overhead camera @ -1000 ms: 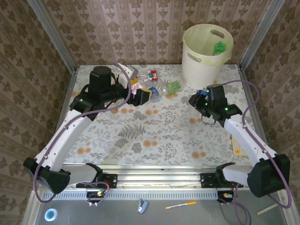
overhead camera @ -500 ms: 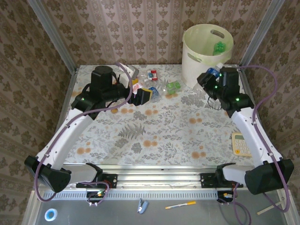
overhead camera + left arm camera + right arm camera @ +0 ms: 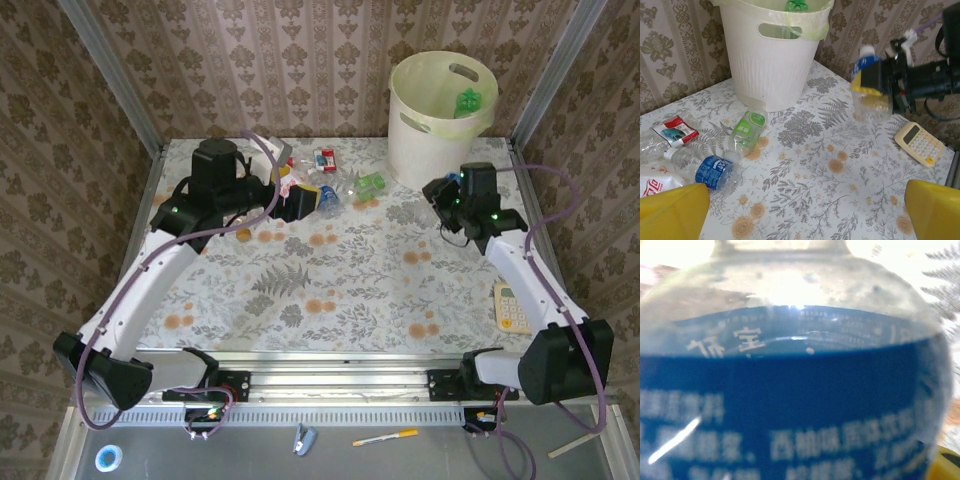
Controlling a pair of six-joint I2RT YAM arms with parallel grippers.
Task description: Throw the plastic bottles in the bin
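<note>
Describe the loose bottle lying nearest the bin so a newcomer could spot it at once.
Find the tall cream-white bin at the far right corner of the table. Just left of its base a clear bottle lies on its side. Its light green label sets it apart: the next bottle along wears dark blue.

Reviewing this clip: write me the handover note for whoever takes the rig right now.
Left pincer: open, empty, above the table.
Right pincer: shut on the held bottle, blue label, beside the bin, not over it.
Done: one green bottle in the bin.
Left: bin the held bottle, then those on the table, including the blue-label bottle and green-label bottle.
</note>
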